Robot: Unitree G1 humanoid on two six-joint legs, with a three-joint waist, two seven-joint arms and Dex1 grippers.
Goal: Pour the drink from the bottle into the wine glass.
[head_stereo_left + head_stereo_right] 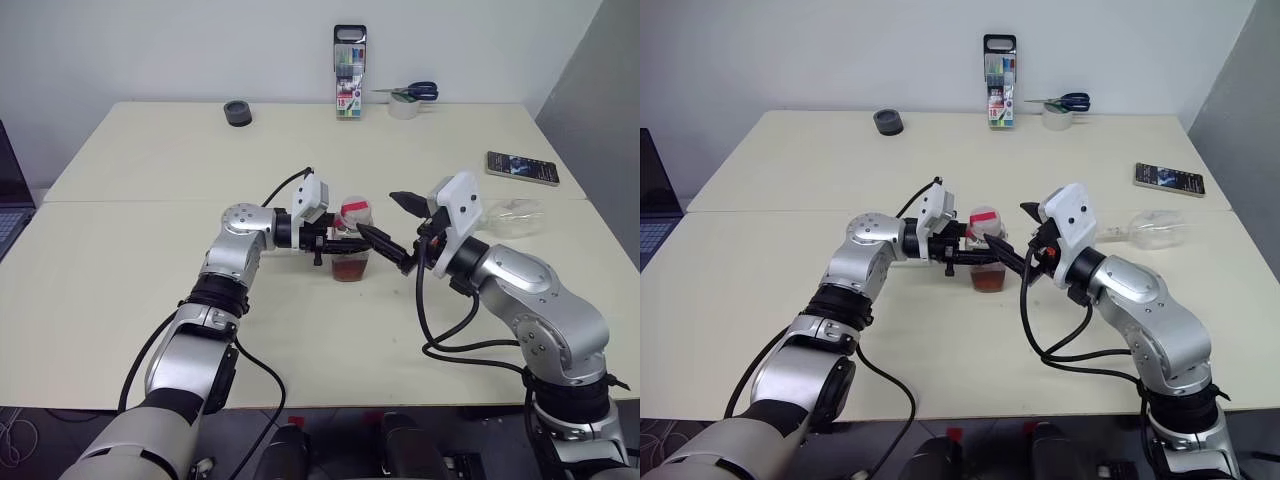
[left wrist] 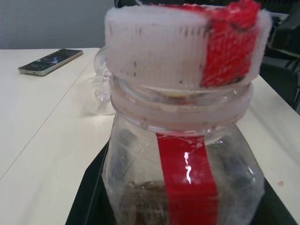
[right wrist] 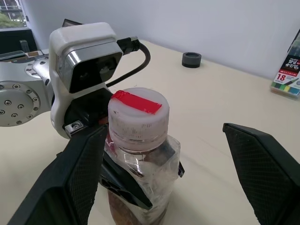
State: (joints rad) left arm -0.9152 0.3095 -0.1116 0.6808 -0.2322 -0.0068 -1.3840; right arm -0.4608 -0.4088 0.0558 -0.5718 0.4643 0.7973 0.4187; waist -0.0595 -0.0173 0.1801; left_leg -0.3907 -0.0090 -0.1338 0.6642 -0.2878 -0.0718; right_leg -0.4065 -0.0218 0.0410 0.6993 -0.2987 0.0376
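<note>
- Bottle (image 1: 352,243) stands upright near counter (image 1: 150,300) centre, cap (image 3: 137,116) still on, drink (image 1: 350,269) low in the body.
- Left hand (image 1: 340,242) comes in from 9 o'clock, clamped tight on the bottle body below the neck; the bottle looks to rest on the counter, though contact isn't clear.
- Right hand (image 1: 395,230) sits at the bottle's 3 o'clock, fingers spread wide, holding nothing; in the right wrist view one finger (image 3: 65,183) is just beside the cap, the other well apart.
- Wine glass (image 1: 512,218) seems to lie on its side at about 3 o'clock, beyond the right arm, near a phone (image 1: 521,168). Hard to tell for sure through the clear glass.
- Step in hand, prob.: right hand closes on cap to unscrew.
- Risks:
  - cap grip off-centre, fingers slip on the ribbed rim, cap doesn't turn.
  - twist force spins the bottle in the left grip, soft plastic walls buckle, drink spills once cap is off.
  - glass lying down means no pour target; needs righting first, and it could roll toward the counter edge if nudged by the right elbow.
</note>
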